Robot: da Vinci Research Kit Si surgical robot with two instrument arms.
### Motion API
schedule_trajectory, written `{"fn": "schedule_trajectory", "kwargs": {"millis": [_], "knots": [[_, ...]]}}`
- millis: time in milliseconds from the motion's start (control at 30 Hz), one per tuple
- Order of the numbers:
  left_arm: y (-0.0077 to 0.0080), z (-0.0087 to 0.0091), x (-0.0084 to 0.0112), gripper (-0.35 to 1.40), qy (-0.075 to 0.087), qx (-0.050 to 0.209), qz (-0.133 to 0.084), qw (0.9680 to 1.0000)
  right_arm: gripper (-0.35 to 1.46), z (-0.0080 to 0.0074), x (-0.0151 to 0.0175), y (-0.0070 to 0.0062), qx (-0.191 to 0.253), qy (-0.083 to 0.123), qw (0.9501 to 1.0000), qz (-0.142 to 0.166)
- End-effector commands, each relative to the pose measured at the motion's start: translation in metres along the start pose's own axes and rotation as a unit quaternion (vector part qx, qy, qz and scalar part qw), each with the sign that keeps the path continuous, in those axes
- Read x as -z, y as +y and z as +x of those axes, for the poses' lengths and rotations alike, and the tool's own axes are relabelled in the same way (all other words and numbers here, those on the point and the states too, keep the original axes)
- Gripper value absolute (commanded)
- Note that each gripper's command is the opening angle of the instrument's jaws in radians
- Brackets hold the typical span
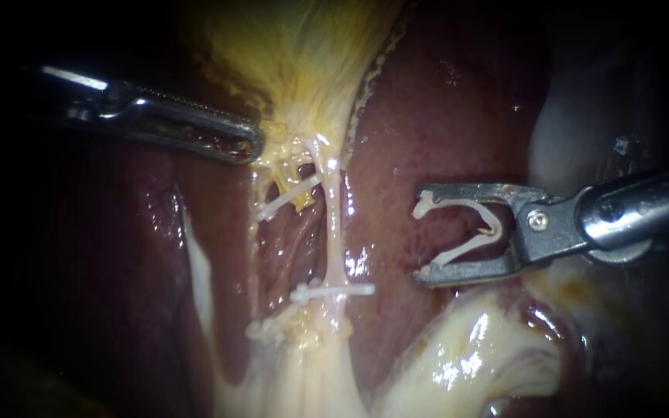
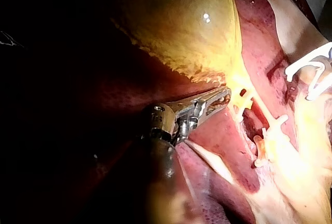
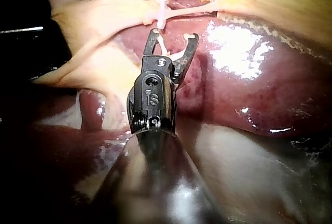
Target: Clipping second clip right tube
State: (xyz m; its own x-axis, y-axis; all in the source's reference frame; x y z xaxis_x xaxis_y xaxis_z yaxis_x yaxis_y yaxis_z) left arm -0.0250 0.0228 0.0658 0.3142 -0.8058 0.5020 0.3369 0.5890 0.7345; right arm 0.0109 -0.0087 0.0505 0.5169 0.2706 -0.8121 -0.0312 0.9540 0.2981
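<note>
The right tube (image 1: 334, 232) runs as a pale strand down from the yellow gallbladder (image 1: 303, 54). A white clip (image 1: 333, 292) crosses it low down. My right instrument (image 1: 423, 238) hovers over the liver (image 1: 443, 116), to the right of that tube and apart from it. An open white clip (image 1: 458, 228) is seated between its widely spread jaws. My left instrument (image 1: 245, 145) has its jaws shut on yellow tissue at the gallbladder's neck. In the right wrist view the right instrument (image 3: 174, 40) points at the clipped tube (image 3: 161, 11).
On the left tube a slanted clip (image 1: 288, 197) sits high and another clip (image 1: 266, 329) sits low. Pale fatty tissue (image 1: 466, 356) bulges below the right instrument. Dark liver lies under the left instrument (image 2: 215, 101).
</note>
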Motion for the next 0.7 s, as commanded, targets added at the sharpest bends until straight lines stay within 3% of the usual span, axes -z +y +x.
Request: {"fn": "schedule_trajectory", "kwargs": {"millis": [33,200,433,700], "knots": [[0.0,-0.0001,0.0002,-0.35,0.0,0.0,0.001,1.0,0.5,0.0,0.0,0.0,0.0,0.0,1.0,0.0],[0.0001,-0.0007,0.0021,-0.35,0.003,0.002,0.009,1.0,0.5,-0.0001,0.0,0.0,0.0,0.0,1.0,0.003],[0.0,-0.0031,0.0068,-0.35,-0.003,0.009,-0.006,0.9999,0.5,0.0,0.0,-0.0001,0.0,0.002,0.9999,0.011],[-0.0007,-0.004,0.0079,-0.35,-0.014,0.01,-0.01,0.9998,0.49,0.0004,-0.0006,-0.0001,-0.015,0.004,0.9994,0.03]]}}
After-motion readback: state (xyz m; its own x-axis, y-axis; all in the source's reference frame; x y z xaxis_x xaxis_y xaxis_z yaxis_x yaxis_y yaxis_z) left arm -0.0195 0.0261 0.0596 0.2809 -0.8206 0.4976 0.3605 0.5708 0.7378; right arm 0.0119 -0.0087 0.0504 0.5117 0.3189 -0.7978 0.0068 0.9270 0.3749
